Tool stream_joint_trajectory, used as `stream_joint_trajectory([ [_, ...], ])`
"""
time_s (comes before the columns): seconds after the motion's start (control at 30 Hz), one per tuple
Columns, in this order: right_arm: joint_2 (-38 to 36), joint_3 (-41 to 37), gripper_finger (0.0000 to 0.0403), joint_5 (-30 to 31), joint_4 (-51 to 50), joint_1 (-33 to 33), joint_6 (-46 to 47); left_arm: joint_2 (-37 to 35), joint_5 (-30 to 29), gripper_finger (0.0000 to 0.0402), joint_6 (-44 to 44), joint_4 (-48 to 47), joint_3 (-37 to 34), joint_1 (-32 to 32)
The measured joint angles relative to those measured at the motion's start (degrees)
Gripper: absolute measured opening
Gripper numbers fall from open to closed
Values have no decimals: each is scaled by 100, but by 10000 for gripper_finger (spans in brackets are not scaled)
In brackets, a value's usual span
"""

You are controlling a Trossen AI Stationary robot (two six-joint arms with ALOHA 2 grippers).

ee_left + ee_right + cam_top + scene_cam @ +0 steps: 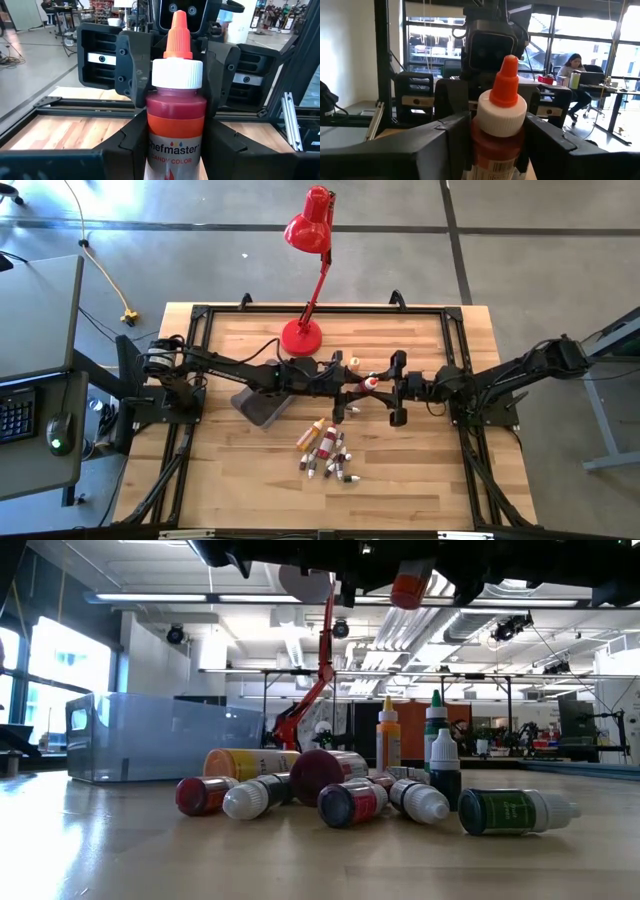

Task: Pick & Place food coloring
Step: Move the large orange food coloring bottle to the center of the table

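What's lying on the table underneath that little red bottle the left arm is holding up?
Bare wood table sits right under the red bottle, held by the left gripper. The pile of small bottles lies nearer the front. The arms hide some of the table.

Arms meeting mid-counter
Left end effector [352, 386] and right end effector [388, 386] face each other, raised, both around one bottle, only the left clamped on it.

Two black jointed arms [230, 368] with looping cables and blocky, screw-studded claw housings.
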Motion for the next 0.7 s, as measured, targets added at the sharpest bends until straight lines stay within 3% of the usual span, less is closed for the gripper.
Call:
stream_joint_trajectory([
  [0.3,-9,2,172,-132,390,0,22,4,-11,138,-1,-97,-10,0],
  [0.7,-8,4,171,-161,93,0,127,7,-5,138,-1,-43,-10,-2],
])
